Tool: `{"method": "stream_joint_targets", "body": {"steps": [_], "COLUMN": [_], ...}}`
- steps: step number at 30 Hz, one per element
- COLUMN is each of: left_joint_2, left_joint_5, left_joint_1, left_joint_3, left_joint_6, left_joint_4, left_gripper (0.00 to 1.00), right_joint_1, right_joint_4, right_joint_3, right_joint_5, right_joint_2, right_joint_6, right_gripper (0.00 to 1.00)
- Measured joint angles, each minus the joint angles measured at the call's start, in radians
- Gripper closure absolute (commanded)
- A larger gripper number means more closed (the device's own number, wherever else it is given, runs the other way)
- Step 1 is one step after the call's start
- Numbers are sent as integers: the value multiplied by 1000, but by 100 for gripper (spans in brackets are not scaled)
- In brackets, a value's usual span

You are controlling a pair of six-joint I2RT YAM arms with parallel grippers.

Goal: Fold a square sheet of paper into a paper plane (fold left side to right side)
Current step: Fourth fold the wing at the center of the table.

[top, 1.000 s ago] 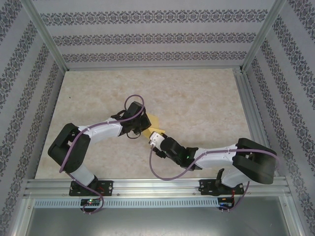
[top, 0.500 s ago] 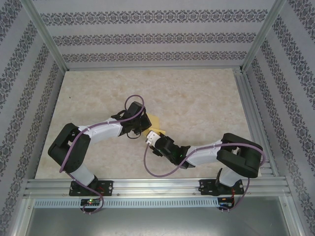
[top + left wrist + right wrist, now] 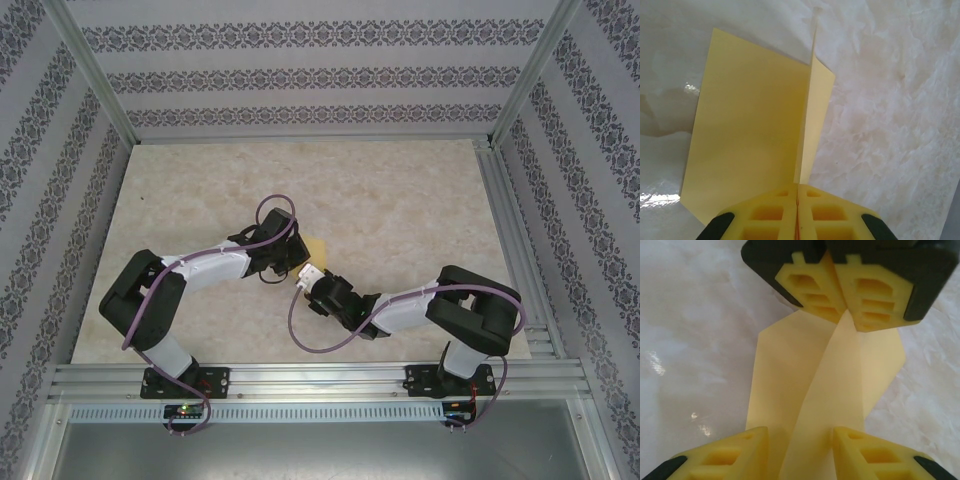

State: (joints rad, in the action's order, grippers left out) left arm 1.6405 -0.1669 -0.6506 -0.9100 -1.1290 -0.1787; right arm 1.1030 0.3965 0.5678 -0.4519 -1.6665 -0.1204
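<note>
Left gripper [image 3: 797, 192]: fingers pressed together, pinching the raised crease of the yellow sheet of paper [image 3: 750, 130]. Right gripper [image 3: 800, 440]: fingers spread either side of that flap. Sheet lies mid-table [image 3: 400, 200].

The bench [image 3: 400, 200] is a wide, pale beige slab with a marbled, slightly glossy surface, bordered by aluminium rails [image 3: 505, 220]. A thin, matte yellow-orange sheet of paper [image 3: 314, 246] lies on it. Bare bench stretches well beyond the sheet on its far side, to its left and to its right, and a shorter bare strip runs on its near side. In the left wrist view the sheet's wider panel rests flat on the bench, a straight crease runs down it, and a narrower flap lies on the other side of that crease. Soft glare patches show on the bench just beside the sheet.
</note>
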Motion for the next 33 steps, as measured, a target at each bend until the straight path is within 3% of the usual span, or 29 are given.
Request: {"method": "stream_joint_targets", "body": {"steps": [9,15,25,30,33], "left_joint_2": [6,6,-93,-211,-293], "left_joint_5": [-4,-3,31,40,42], "left_joint_1": [0,0,14,83,140], "left_joint_3": [0,-8,-64,-45,-2], "left_joint_6": [0,11,105,139,150], "left_joint_4": [0,-15,-124,-155,-161], "left_gripper": [83,62,23,14,14], "right_joint_1": [0,-10,-15,-32,-37], "right_joint_4": [-14,-30,-37,-37,-37], "right_joint_3": [2,2,2,2,1], "right_joint_5": [-8,-11,2,26,38], "right_joint_2": [0,0,0,11,27], "right_joint_6": [40,56,98,120,131], "right_gripper": [79,85,86,86,86]}}
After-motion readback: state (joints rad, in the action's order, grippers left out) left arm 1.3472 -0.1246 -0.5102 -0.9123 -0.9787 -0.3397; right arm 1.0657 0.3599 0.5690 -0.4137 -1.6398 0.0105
